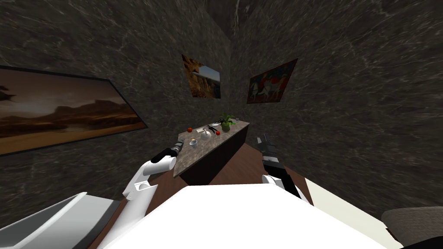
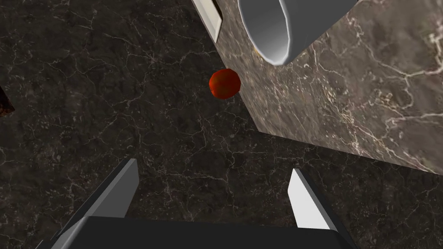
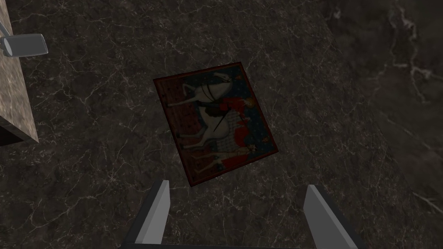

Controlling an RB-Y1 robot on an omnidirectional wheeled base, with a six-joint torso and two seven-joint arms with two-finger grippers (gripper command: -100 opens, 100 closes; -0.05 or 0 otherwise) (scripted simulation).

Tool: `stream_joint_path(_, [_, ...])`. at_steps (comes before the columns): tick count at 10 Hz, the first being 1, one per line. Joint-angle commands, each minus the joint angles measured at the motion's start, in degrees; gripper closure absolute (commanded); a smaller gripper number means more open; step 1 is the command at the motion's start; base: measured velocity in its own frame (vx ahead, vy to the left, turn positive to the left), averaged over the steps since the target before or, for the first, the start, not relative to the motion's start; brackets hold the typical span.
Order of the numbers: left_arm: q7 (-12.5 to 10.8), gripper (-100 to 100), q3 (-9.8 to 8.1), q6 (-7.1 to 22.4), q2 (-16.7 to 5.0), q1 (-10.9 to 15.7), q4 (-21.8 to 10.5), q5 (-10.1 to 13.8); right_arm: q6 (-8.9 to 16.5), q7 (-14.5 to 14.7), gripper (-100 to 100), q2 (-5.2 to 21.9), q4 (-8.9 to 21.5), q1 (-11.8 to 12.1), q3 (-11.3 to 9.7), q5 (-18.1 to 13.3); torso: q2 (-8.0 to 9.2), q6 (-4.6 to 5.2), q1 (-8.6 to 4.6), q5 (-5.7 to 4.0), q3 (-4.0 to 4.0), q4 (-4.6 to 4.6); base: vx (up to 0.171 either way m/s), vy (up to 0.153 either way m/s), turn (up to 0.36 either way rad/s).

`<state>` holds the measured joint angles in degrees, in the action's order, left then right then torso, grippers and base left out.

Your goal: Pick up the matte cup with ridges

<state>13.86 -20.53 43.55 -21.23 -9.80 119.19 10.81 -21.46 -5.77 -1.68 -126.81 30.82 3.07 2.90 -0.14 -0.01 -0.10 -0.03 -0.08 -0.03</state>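
Observation:
A pale grey cup (image 1: 193, 143) stands near the front end of a marble-topped counter (image 1: 190, 162). My left gripper (image 1: 179, 144) hovers at the counter's left edge, just short of the cup. In the left wrist view the cup (image 2: 277, 26) shows its open mouth, ahead of the open left gripper (image 2: 213, 166) and off to the side of one finger, not between the two. Nothing is held. My right gripper (image 1: 262, 140) hangs to the right of the counter, and its fingers (image 3: 161, 207) stand open and empty.
Farther along the counter lie a red apple (image 1: 189, 129), a round grey pot (image 1: 206, 135), a small red fruit (image 1: 217, 133), a potted plant (image 1: 226, 122) and a glass (image 1: 237, 120). Dark marbled walls close in behind and to the left. The apple (image 2: 224, 83) lies beyond the cup.

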Motion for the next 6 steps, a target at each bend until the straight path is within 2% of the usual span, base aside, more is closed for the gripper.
stream_joint_path(1, [0.5, -100, -0.59, 2.9, -0.2, 0.5, -0.6, -0.1, 0.0, 0.0, 0, 0.0, 0.0, 0.0, 0.0, 0.0, 0.0, 0.0, 0.0, 0.0, 0.0, 0.0, 0.046, -0.042, -0.012])
stream_joint_path(2, [0.5, -100, -0.59, 3.5, -0.2, 0.5, -0.6, -0.1, 0.0, 0.0, 0, 0.0, 0.0, 0.0, 0.0, 0.0, -0.01, -0.01, -0.03, 0.0, -0.01, -0.01, 0.023, -0.022, 0.005])
stream_joint_path(3, [1.3, -100, -2.04, 5.9, -1.0, 1.9, -1.9, 0.0, 0.0, 0.0, 0, 0.0, 0.0, 0.0, 0.0, 0.0, 0.05, -0.01, 0.02, 0.01, 0.02, 0.0, 0.051, -0.047, -0.017])
stream_joint_path(4, [1.3, -100, -2.04, 7.3, -1.0, 1.9, -1.9, 0.0, 0.0, 0.0, 0, 0.0, 0.0, 0.0, 0.0, 0.0, -0.02, 0.0, -0.05, 0.0, -0.01, -0.01, 0.05, -0.044, -0.005])
stream_joint_path(5, [2.1, -100, -3.47, 9.2, -1.7, 3.3, -3.1, 0.0, 0.0, 0.0, 0, 0.0, 0.0, 0.0, 0.0, 0.0, -0.04, 0.0, -0.04, -0.01, -0.03, -0.01, 0.061, -0.047, -0.015])
stream_joint_path(6, [2.1, -100, -3.47, 10.8, -1.7, 3.3, -3.1, 0.0, 0.0, 0.0, 0, 0.0, 0.0, 0.0, 0.0, 0.0, -0.07, -0.01, -0.05, -0.01, -0.04, -0.02, 0.052, -0.046, -0.001])
